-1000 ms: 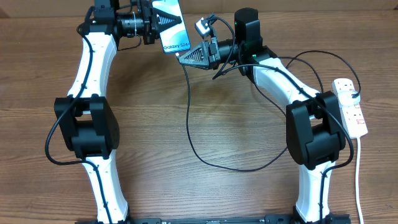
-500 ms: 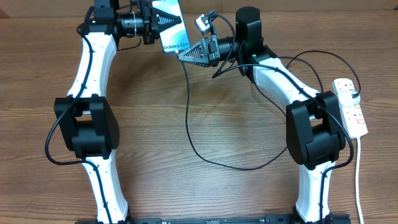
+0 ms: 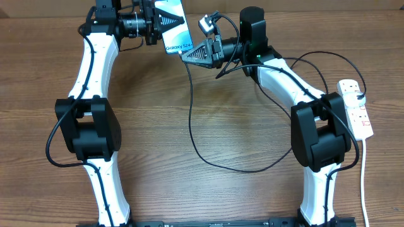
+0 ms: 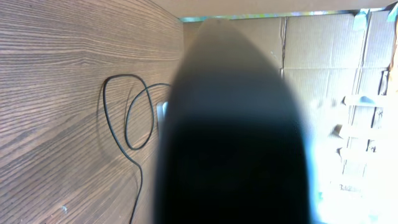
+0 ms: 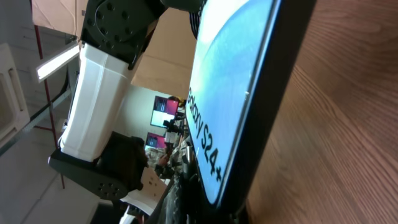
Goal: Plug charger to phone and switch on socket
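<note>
Overhead view gives you the whole layout. Your left gripper [image 3: 165, 21], at the upper middle of the frame, is clamped on the phone [image 3: 177, 31], whose "Galaxy" end points down-frame. Your right gripper [image 3: 188, 57] sits closed just beside that lower end. The charger [image 3: 191, 120] leaves its tip, drops in a long loop across the table [image 3: 151, 126] and climbs toward the right edge, where the socket [image 3: 355, 107] lies.

You cannot see the connector tip; the fingers hide it, so whether it meets the phone's port is unreadable. The socket's switches are too small to read.

Left wrist view helps little: a dark blur [image 4: 233, 137] fills its centre, with only cable loops on the wood at its left.

Right wrist view adds the screen close up, cut off at the top, with "S24+" lettering and the left arm's white link [image 5: 99, 93] behind.
</note>
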`<action>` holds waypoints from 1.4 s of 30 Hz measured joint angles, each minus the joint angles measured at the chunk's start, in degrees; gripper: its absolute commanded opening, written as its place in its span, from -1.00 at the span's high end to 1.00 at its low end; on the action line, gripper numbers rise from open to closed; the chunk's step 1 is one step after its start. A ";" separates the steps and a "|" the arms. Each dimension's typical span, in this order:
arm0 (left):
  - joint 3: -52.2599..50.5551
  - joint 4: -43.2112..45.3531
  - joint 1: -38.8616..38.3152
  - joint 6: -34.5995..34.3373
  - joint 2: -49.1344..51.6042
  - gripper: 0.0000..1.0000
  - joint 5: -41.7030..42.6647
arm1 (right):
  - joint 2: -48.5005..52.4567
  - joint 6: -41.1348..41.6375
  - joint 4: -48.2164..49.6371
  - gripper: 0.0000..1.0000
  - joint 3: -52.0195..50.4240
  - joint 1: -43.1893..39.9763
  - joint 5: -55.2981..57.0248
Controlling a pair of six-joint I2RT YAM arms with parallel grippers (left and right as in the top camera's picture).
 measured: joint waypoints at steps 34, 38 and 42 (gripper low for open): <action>0.00 0.17 0.02 -1.53 0.00 0.92 -0.20 | 0.00 0.00 -1.66 0.93 0.00 0.02 0.74; 0.00 0.17 0.02 -1.53 0.00 0.92 -0.20 | 0.00 0.02 -1.55 0.93 0.00 0.00 0.70; 0.00 0.13 0.00 -1.49 0.00 0.92 -0.17 | 0.00 0.04 -0.39 0.93 0.00 0.00 0.44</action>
